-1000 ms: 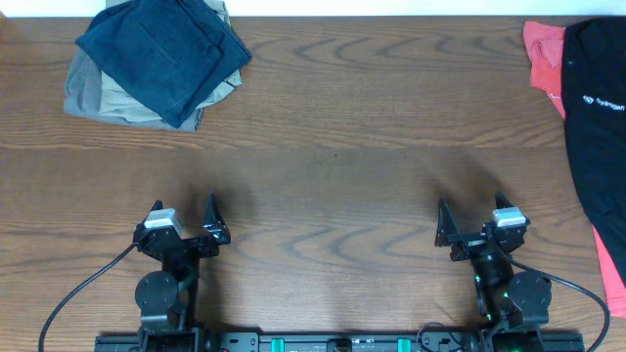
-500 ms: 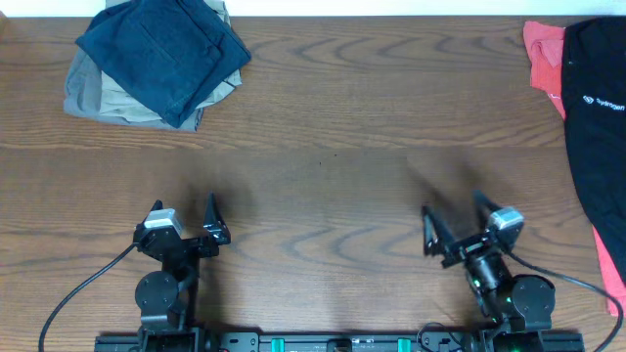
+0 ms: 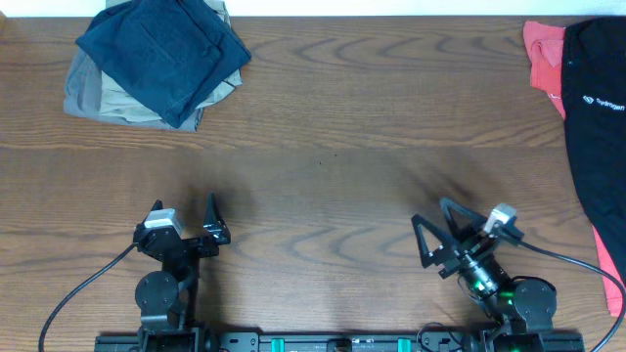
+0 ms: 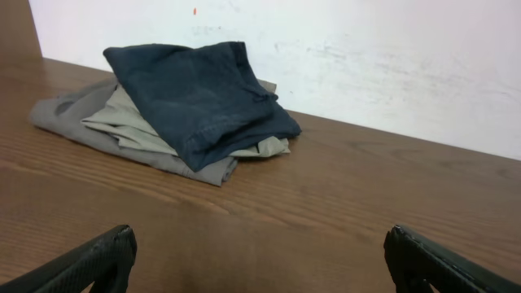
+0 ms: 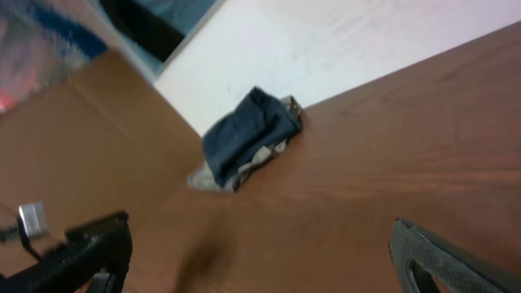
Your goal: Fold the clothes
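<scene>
Black garment (image 3: 597, 127) lies at the right edge of the table (image 3: 333, 127), on top of a coral shirt (image 3: 541, 54) and well apart from both grippers. The small white lettering beside its round logo (image 3: 588, 99) is too small to read. Left gripper (image 3: 184, 205) and right gripper (image 3: 428, 210) gape wide, holding nothing.

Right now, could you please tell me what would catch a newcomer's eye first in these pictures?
The black garment with a white logo sprawls unfolded at the right edge, lying over a red shirt. In the far left corner a folded navy garment sits on a khaki one. The left gripper and right gripper stand open near the front edge.
</scene>
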